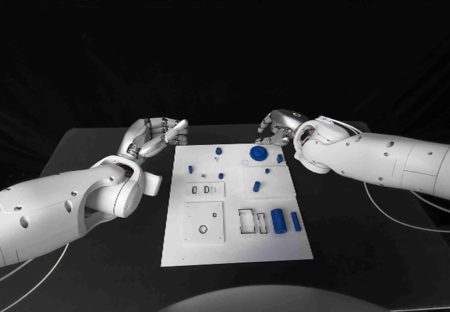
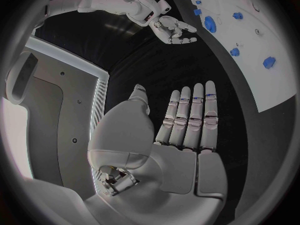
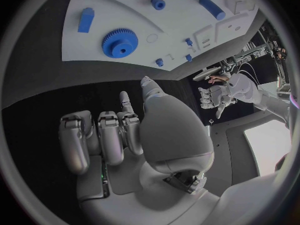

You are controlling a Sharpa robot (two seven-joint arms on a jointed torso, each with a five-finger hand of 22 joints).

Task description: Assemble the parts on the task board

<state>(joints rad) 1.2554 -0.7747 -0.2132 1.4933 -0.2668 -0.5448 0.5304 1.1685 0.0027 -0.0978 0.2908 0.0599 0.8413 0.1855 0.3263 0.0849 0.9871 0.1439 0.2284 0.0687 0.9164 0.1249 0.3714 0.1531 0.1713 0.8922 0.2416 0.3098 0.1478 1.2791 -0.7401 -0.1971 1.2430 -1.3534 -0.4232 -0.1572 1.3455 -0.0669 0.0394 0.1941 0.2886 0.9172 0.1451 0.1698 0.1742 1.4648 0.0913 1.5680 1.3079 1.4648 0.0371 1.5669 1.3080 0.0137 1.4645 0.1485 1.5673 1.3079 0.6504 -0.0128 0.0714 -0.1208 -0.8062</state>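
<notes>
A black table (image 1: 103, 146) with a matte top stands before a backdrop of black cloth (image 1: 225, 58) hanging in soft folds; the cloth spans the whole width behind it; thin white cables (image 1: 403, 209) trail across the table's surface near its edges.

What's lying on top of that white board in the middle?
On the task board lie small blue parts: a gear, a thick cylinder, a thinner rod and several small pegs. Empty cut-out slots show too. What lies beneath the board is hidden.
</notes>
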